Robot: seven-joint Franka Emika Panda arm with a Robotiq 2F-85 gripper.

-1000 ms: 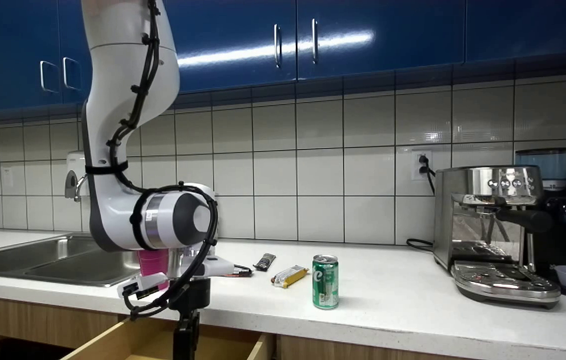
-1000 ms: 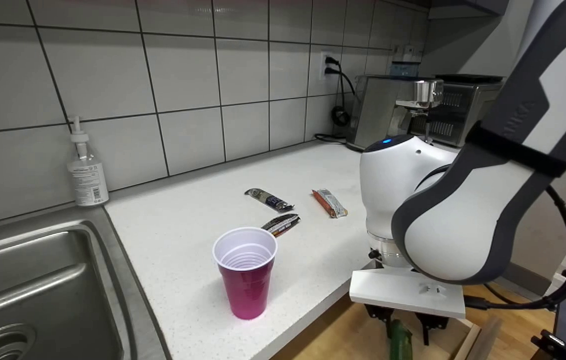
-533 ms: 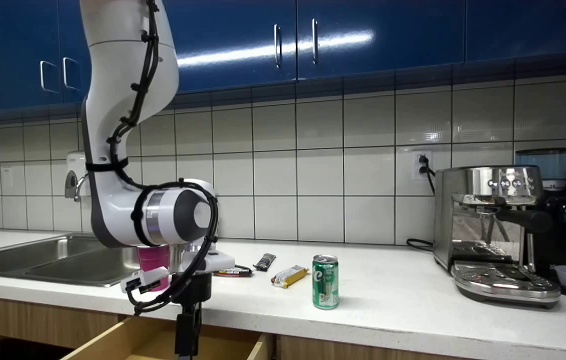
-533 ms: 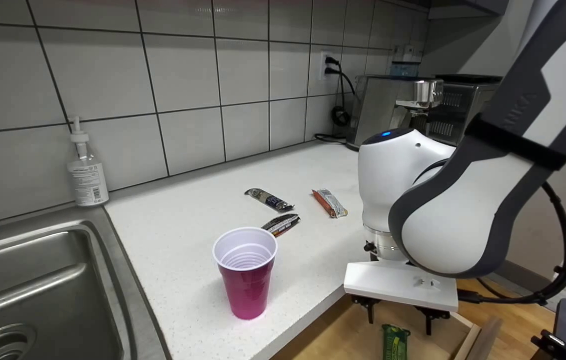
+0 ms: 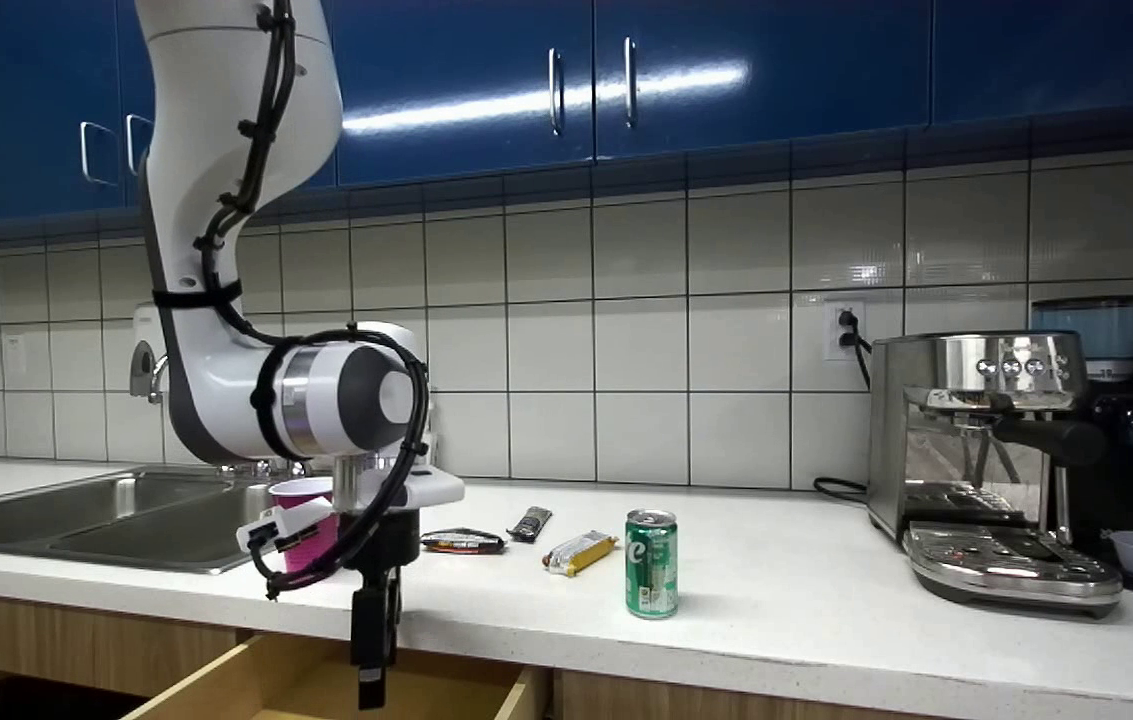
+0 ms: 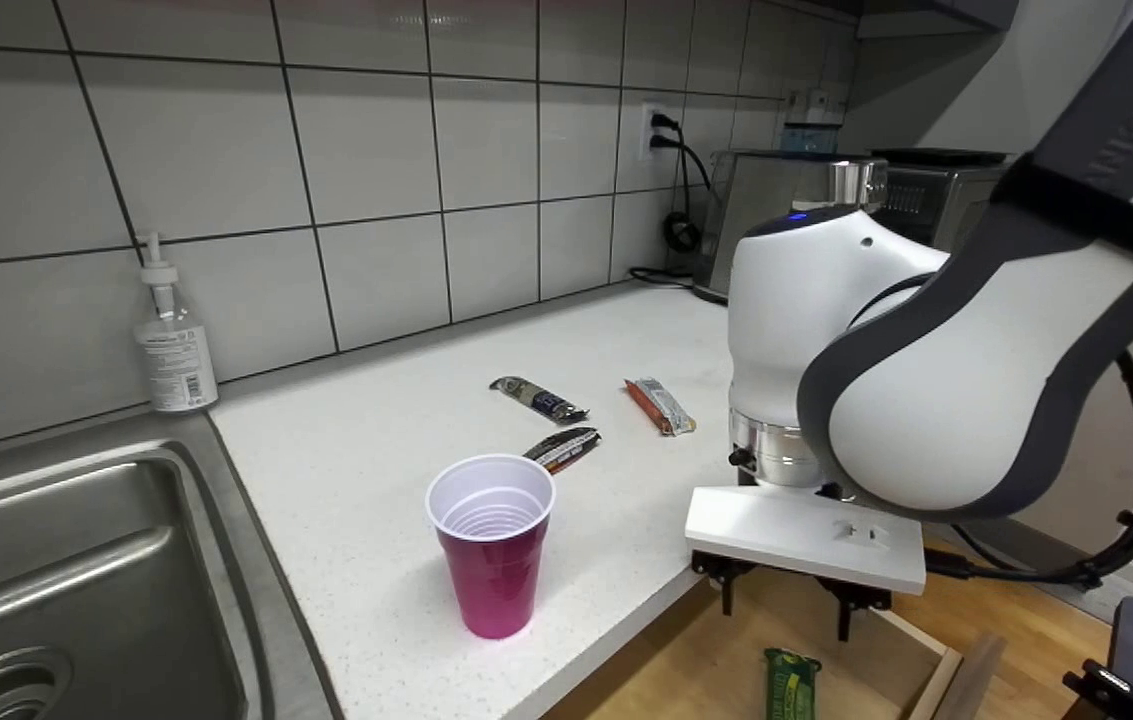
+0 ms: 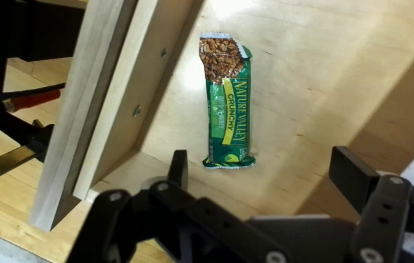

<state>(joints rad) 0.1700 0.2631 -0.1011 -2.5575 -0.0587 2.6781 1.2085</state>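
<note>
In the wrist view a green granola bar (image 7: 230,113) lies flat on the bottom of a wooden drawer (image 7: 283,84). My gripper (image 7: 259,164) hovers over it, black fingers (image 7: 180,168) spread wide with only air between them. An exterior view shows the same green bar (image 6: 791,683) in the drawer, below and apart from the open gripper (image 6: 786,622). In an exterior view the gripper (image 5: 373,688) points down into the pulled-out drawer (image 5: 471,690) in front of the counter; the bar is hidden there.
On the counter (image 6: 346,520) stand a magenta cup (image 6: 494,585) and a green can (image 5: 651,570). Several wrapped bars lie behind, one yellow (image 5: 581,553). A coffee machine (image 5: 986,470) stands at the right, a sink (image 5: 146,520) at the left. The drawer's wooden side (image 7: 133,84) borders the bar.
The green bar, upright by the fingers a second ago, now lies flat in the drawer. My gripper has opened wider and risen away from it. The cup and can have not moved.
</note>
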